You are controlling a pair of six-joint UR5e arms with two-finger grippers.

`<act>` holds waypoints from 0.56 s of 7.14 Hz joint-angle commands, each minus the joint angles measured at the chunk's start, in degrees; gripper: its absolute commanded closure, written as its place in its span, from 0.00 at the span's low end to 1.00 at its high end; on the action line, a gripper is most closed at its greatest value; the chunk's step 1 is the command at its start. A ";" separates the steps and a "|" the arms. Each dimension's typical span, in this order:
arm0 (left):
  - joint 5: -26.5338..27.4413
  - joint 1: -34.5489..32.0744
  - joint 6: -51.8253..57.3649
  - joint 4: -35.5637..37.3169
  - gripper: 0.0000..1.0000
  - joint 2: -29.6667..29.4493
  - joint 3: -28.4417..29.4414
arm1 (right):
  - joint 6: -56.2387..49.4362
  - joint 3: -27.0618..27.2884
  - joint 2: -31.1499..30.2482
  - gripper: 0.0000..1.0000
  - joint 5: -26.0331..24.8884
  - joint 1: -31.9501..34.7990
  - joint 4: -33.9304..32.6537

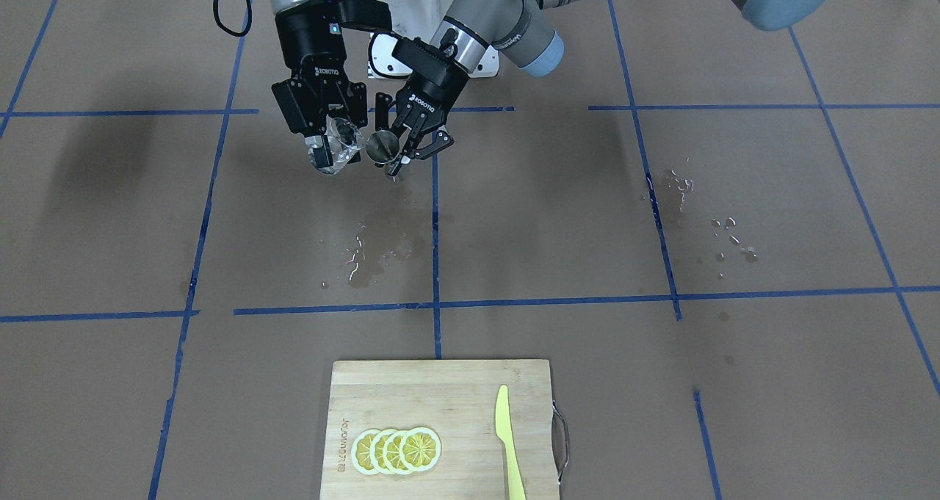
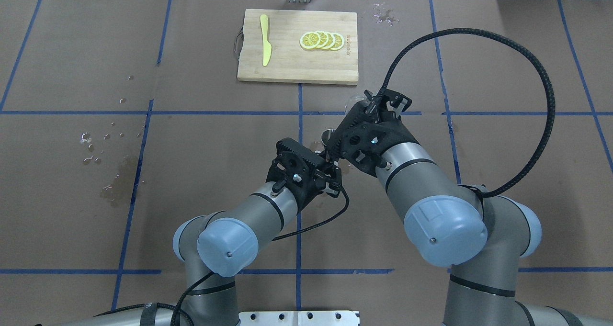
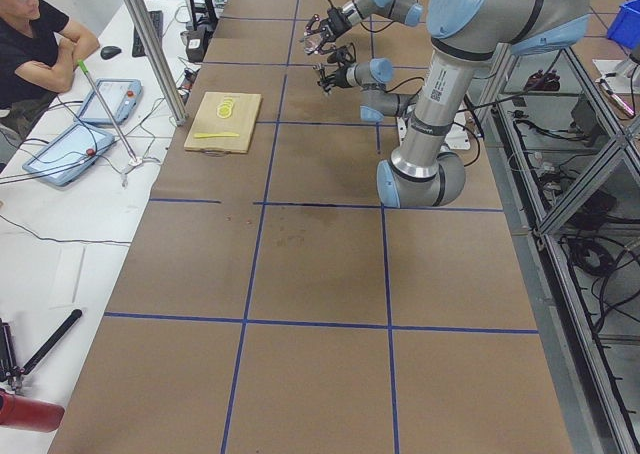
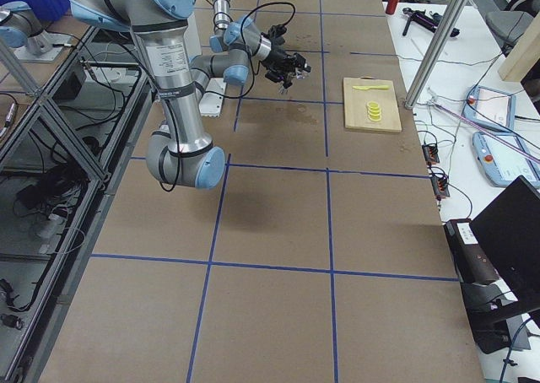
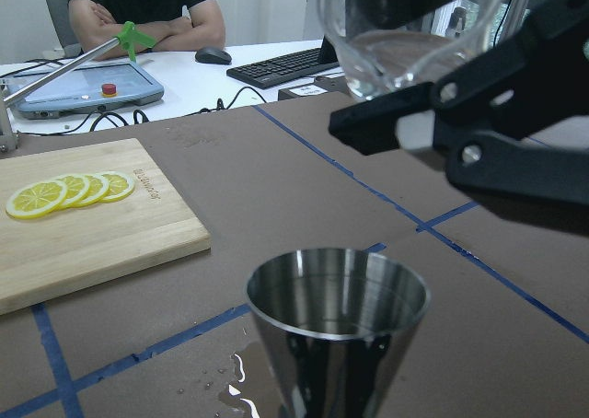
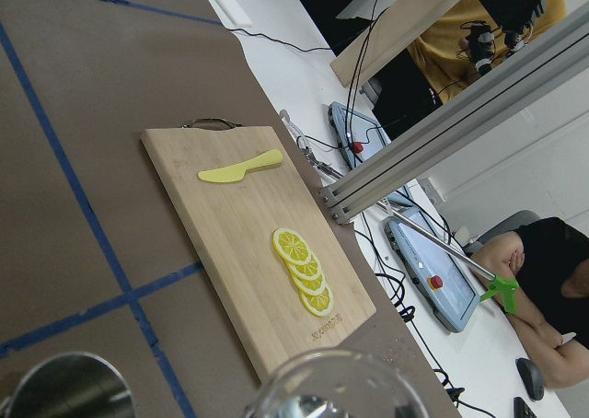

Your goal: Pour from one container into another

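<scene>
My right gripper (image 1: 335, 151) is shut on the clear glass cup (image 1: 345, 140), held above the table and tilted toward the jigger. In the left wrist view the cup (image 5: 405, 31) hangs at the upper right with some clear liquid inside, higher than the jigger's rim. My left gripper (image 1: 400, 155) is shut on the steel jigger (image 1: 382, 146), which stays upright with its open cone (image 5: 338, 294) facing up. The two vessels sit close side by side without touching. In the right wrist view the cup's rim (image 6: 340, 386) is at the bottom edge and the jigger (image 6: 69, 386) at the lower left.
A wooden cutting board (image 1: 440, 390) with lemon slices (image 1: 396, 450) and a yellow knife (image 1: 507, 441) lies on the operators' side. Water (image 1: 378, 247) is spilled on the brown paper below the grippers and further off (image 1: 727, 236). A person sits beyond the table's far edge (image 5: 147, 4).
</scene>
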 commanded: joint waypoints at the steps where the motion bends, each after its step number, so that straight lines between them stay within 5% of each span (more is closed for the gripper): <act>1: 0.01 0.06 0.00 0.00 1.00 -0.73 0.71 | -3.24 -0.02 0.58 1.00 -0.40 -0.14 -0.19; 4: 0.01 0.06 0.00 0.00 1.00 -0.99 0.80 | -11.14 -0.19 1.55 1.00 -2.66 -0.48 -1.94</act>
